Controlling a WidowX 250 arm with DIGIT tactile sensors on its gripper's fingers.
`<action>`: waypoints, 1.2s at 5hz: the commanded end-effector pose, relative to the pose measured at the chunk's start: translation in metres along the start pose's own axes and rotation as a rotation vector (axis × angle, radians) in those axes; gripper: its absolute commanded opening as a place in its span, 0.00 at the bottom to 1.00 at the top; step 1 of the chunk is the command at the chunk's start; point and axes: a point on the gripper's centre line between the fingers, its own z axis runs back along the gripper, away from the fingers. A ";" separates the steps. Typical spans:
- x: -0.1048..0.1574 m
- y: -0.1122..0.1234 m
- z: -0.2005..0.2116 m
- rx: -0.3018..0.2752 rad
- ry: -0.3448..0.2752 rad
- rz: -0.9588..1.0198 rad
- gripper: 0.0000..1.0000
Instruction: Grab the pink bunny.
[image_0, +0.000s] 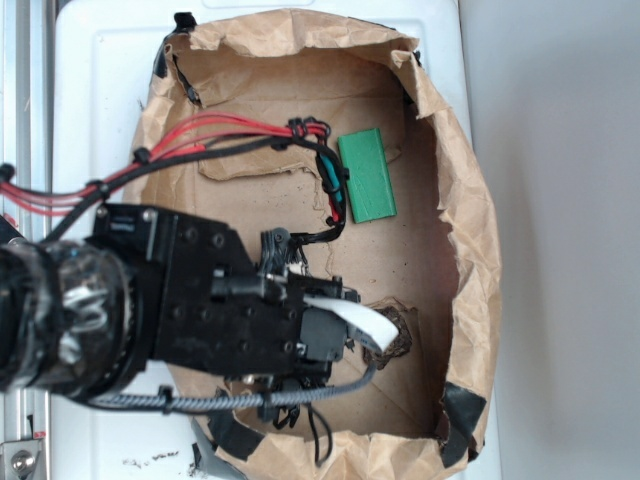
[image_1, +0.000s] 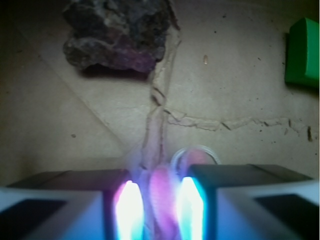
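Through the wrist camera, the end effector (image_1: 161, 202) is low over the brown paper floor (image_1: 240, 90). Its two fingers (image_1: 131, 210) are drawn close, leaving only a narrow slot. A soft pink smear fills that slot, and I take it to be the pink bunny (image_1: 162, 197), though it is far too blurred to make out ears or a face. I cannot tell whether the pads are actually pressing on it or just flanking it. So the bunny seems to lie right between the fingertips rather than off to either side, and the smear runs lengthwise along the slot. In my judgement the next move depends on squeezing rather than on any travel.

The exterior view doesn't help, because the arm's black wrist (image_0: 240, 300) covers the spot and no pink shows anywhere.

The dark brown rock (image_1: 117, 35) sits just ahead of the fingertips (in the exterior view it appears to touch the white strip on the arm, though I can't confirm contact). It is the one thing I'd worry about nudging. The green block (image_1: 302, 52) lies well apart, up by the paper wall (image_0: 470, 200). The red and black cables (image_0: 230, 130) drape across the back of the nest, clear of the grasp. The white bench (image_0: 100, 60) shows beyond the paper.
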 end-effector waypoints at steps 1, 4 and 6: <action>0.023 0.016 0.019 0.001 -0.060 0.049 0.00; 0.063 0.072 0.053 -0.058 -0.042 0.271 0.00; 0.062 0.077 0.066 -0.083 -0.048 0.264 0.00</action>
